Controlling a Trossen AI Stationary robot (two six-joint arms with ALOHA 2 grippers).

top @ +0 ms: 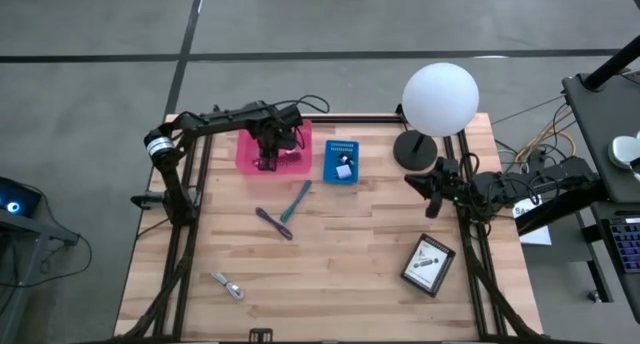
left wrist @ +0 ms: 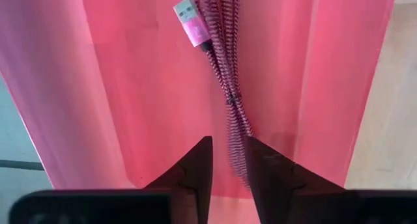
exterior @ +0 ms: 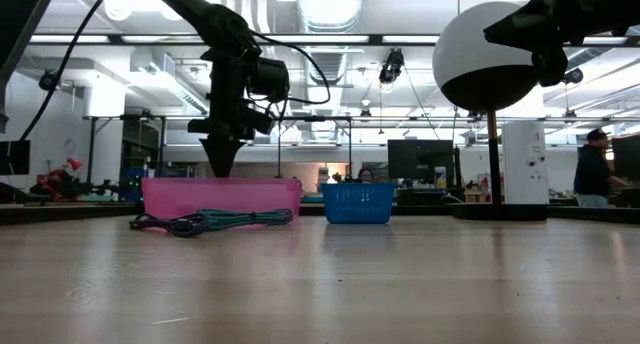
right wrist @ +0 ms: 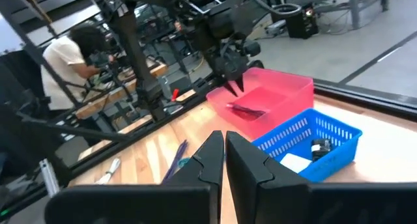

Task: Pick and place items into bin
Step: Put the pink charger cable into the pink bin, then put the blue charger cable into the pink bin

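Left end effector (top: 267,160) is hanging over the pink bin (top: 248,152) at the far-left part of the desk (top: 340,254), fingers pointing down into it. In the left wrist view the fingers are standing slightly apart, gripping nothing; a magenta braided cable (left wrist: 228,87) with a USB plug is lying on the bin floor just past the tips.

Right end effector (top: 432,202) is waiting above the desk's right side, near the black base of the white globe lamp (top: 440,99); its fingers are sitting nearly together with nothing between them.

Blue basket (top: 341,161) is sitting just beside the pink bin, holding a small black piece and something white.

Teal bundled cable (top: 296,200) and purple bundled cable (top: 273,222) are lying mid-desk, ends close together. White-grey bundled cable is lying near the front-left. White printed card on a dark frame (top: 428,265) is resting front-right.
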